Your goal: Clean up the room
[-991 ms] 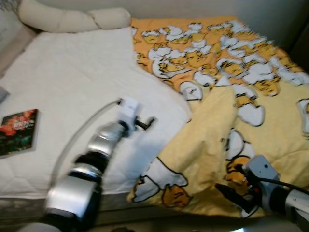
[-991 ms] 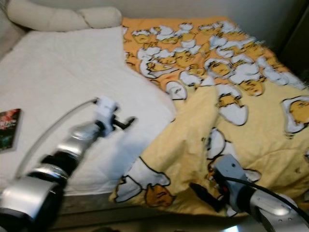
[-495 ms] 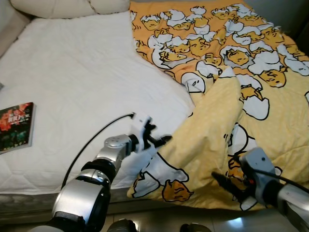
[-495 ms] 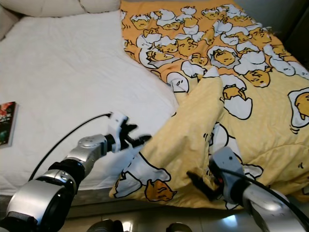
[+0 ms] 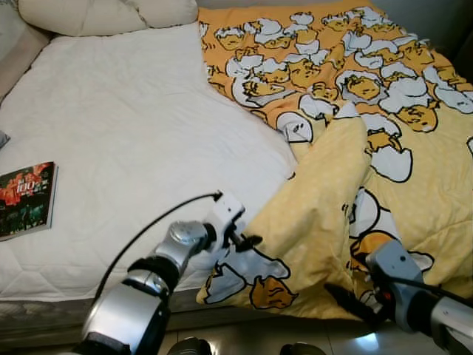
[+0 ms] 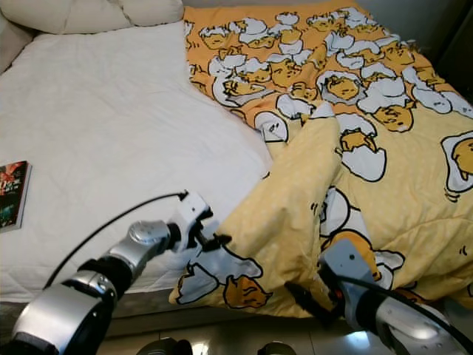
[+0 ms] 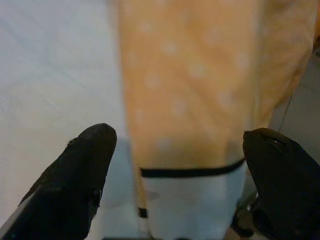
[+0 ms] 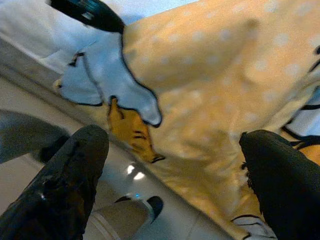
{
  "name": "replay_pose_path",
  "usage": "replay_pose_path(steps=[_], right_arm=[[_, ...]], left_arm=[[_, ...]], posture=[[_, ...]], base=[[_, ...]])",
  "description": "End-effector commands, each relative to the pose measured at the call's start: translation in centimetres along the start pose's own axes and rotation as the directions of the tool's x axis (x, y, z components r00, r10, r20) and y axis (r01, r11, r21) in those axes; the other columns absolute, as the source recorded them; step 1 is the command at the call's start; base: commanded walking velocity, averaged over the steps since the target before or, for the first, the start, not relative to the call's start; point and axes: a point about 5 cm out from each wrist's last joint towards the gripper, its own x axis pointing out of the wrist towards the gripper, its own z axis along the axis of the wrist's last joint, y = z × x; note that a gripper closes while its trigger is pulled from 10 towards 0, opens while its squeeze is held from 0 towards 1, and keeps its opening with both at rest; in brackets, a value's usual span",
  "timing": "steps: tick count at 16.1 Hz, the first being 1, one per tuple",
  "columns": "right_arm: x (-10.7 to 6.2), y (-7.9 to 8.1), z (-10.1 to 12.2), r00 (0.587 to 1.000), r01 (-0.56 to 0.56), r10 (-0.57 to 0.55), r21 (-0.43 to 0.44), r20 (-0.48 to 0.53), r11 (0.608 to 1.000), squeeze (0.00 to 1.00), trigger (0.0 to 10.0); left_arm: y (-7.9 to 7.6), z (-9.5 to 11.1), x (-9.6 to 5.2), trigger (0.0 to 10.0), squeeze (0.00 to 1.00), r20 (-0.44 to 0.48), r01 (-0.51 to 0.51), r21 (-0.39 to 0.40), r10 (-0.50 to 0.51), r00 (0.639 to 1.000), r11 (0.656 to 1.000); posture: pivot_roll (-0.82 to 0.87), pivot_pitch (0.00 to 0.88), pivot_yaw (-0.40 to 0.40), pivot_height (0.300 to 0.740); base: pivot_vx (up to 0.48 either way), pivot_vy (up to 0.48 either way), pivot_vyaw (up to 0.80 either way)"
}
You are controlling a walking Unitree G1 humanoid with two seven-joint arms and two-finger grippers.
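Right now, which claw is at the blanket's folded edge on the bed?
The left claw: open, at the blanket fold beside the white sheet. The right claw hangs higher, by the hem over the bed's foot.

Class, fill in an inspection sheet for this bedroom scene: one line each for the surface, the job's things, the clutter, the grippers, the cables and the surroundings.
Surface: bed with a bare white sheet on the robot's left half.
Job's things: yellow duvet with an egg cartoon print, covering the right half, its near edge folded back and hanging over the bed's foot.
Clutter: book lying flat near the bed's left edge.
Grippers: left gripper open at the duvet's folded edge, fingers either side of the cloth; right gripper open, by the hanging edge.
Cables: black cable looping along the left arm.
Surroundings: cream pillows at the head; glossy floor below.
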Motion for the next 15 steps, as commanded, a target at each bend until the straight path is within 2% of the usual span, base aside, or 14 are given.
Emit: replay_pose_path(steps=[1, 5, 9, 11, 12, 13, 14, 15], right_arm=[[-0.5, 0.4, 0.5, 1.000, -0.028, 0.028, -0.008, 0.009, 1.000, 0.00, 10.0], [-1.9, 1.0, 0.9, 0.999, -0.046, 0.046, -0.027, -0.002, 0.999, 0.00, 10.0], [-3.2, 1.5, 0.9, 0.998, -0.059, 0.058, -0.031, -0.029, 0.998, 0.00, 10.0], [-3.6, 2.2, 0.7, 0.996, -0.079, 0.078, -0.021, -0.043, 0.997, 0.00, 10.0], [-3.7, 2.5, 0.5, 0.995, -0.087, 0.085, -0.019, -0.052, 0.996, 0.00, 10.0], [-3.7, 2.5, 0.4, 0.995, -0.088, 0.087, -0.018, -0.056, 0.996, 0.00, 10.0], [-3.7, 2.6, 0.4, 0.995, -0.087, 0.086, -0.018, -0.057, 0.996, 0.00, 10.0], [-3.6, 2.6, 0.6, 0.995, -0.087, 0.086, -0.019, -0.053, 0.996, 0.00, 10.0]], left_arm=[[-0.3, -0.8, 0.1, 10.0, 0.00, -0.042, -0.017, 0.011, 0.017, 0.999, 1.000], [-1.4, -1.5, 0.7, 10.0, 0.00, -0.078, -0.023, -0.006, 0.023, 0.997, 1.000], [-1.4, -2.1, 0.9, 10.0, 0.00, -0.126, -0.126, 0.045, 0.131, 0.983, 0.991], [-1.7, -2.3, 1.0, 10.0, 0.00, -0.126, -0.138, 0.016, 0.139, 0.982, 0.990], [-2.0, -2.3, 1.2, 8.4, 0.00, -0.120, -0.113, 0.002, 0.113, 0.986, 0.994], [-2.2, -2.2, 1.3, 2.1, 0.00, -0.121, -0.101, 0.004, 0.101, 0.988, 0.995], [-2.3, -2.3, 1.4, 0.1, 0.00, -0.124, -0.099, 0.011, 0.099, 0.987, 0.995], [-2.4, -2.4, 1.4, 0.0, 0.00, -0.129, -0.103, 0.007, 0.103, 0.986, 0.995]], posture=[[-0.25, 0.125, 0.084, 0.740], [-0.30, 0.152, 0.078, 0.740], [-0.33, 0.185, 0.072, 0.740], [-0.33, 0.184, 0.071, 0.740], [-0.33, 0.183, 0.071, 0.740], [-0.33, 0.182, 0.074, 0.740], [-0.33, 0.180, 0.075, 0.740], [-0.33, 0.176, 0.075, 0.740]], base=[[0.000, 0.000, 0.00], [0.000, 0.000, 0.00], [0.000, 0.000, 0.00], [0.000, 0.000, 0.00], [0.000, 0.000, 0.00], [0.000, 0.000, 0.00], [0.000, 0.000, 0.00], [0.000, 0.000, 0.00]])
